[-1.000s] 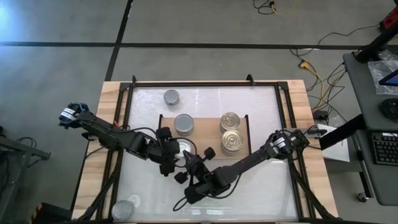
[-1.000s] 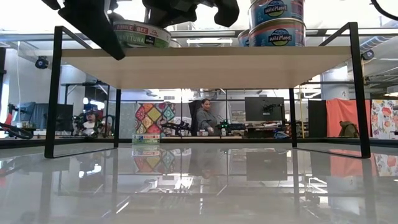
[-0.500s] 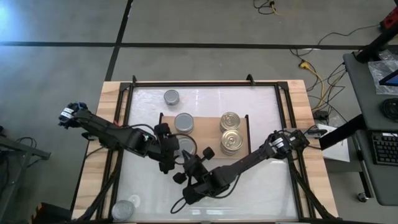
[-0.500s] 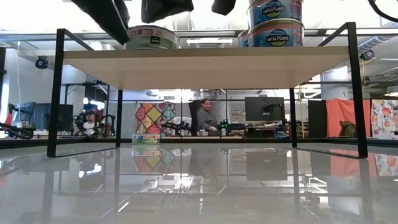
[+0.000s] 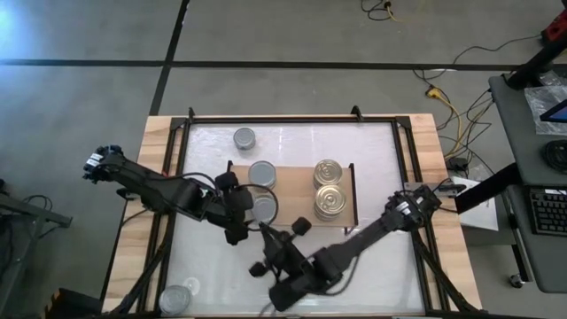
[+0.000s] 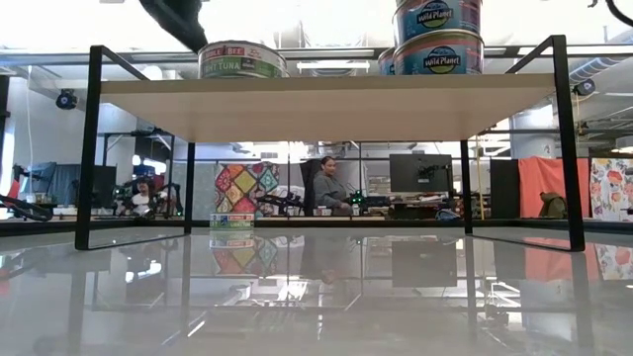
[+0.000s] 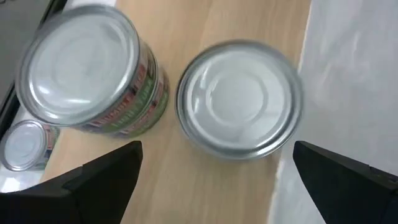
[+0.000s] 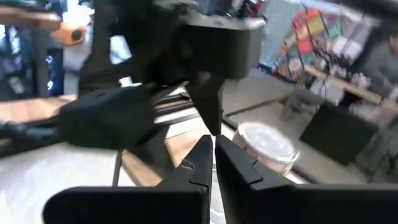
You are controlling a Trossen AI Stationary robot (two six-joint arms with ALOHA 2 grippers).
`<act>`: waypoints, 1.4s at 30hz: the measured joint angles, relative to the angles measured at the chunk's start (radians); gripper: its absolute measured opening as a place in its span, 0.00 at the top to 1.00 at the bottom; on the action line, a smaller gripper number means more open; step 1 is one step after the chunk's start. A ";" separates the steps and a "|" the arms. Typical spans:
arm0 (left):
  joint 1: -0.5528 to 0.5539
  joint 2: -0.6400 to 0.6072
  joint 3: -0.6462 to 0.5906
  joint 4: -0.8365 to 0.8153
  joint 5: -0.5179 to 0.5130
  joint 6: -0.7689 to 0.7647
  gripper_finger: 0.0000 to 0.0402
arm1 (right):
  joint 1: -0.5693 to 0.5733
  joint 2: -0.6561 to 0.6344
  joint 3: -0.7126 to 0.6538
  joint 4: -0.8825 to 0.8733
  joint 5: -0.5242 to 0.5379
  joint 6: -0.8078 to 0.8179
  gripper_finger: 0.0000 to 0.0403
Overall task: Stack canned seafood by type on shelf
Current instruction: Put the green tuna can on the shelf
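1. On the shelf (image 5: 292,177), note three silver-topped cans (image 5: 264,206) left and gold-topped cans (image 5: 329,202) right
2. Observe the left gripper (image 5: 232,213), fingers spread and empty, just beside the nearer silver can
3. Observe the right gripper (image 5: 276,252), fingers pressed together, farther off

I see a grey concrete floor (image 5: 292,84) around the counter (image 5: 151,142), with cables (image 5: 443,93) near its right corner. Beyond it, a seated person (image 6: 325,188) works beside a monitor (image 6: 419,173) and a colourful patchwork panel (image 6: 237,185).
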 joint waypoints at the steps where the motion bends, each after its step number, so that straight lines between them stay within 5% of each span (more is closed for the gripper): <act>1: -0.001 0.000 0.015 -0.004 0.000 -0.012 0.00 | 0.017 -0.001 0.027 -0.054 0.001 -0.001 0.97; 7: -0.030 0.001 0.067 0.020 0.000 -0.056 0.00 | 0.129 -0.036 0.090 -0.411 -0.015 0.170 0.97; 17: -0.102 0.089 -0.015 0.326 -0.045 -0.020 0.01 | 0.272 -0.075 0.089 -0.808 -0.243 0.505 0.97; 24: -0.101 0.230 0.037 0.333 -0.176 -0.032 0.07 | 0.311 -0.074 0.071 -0.865 -0.312 0.598 0.97; 32: -0.102 0.345 0.202 0.189 -0.199 -0.031 0.11 | 0.317 -0.073 0.053 -0.866 -0.321 0.611 0.97; 42: -0.141 0.345 0.267 0.078 -0.210 -0.092 0.11 | 0.331 -0.073 0.019 -0.866 -0.335 0.651 0.97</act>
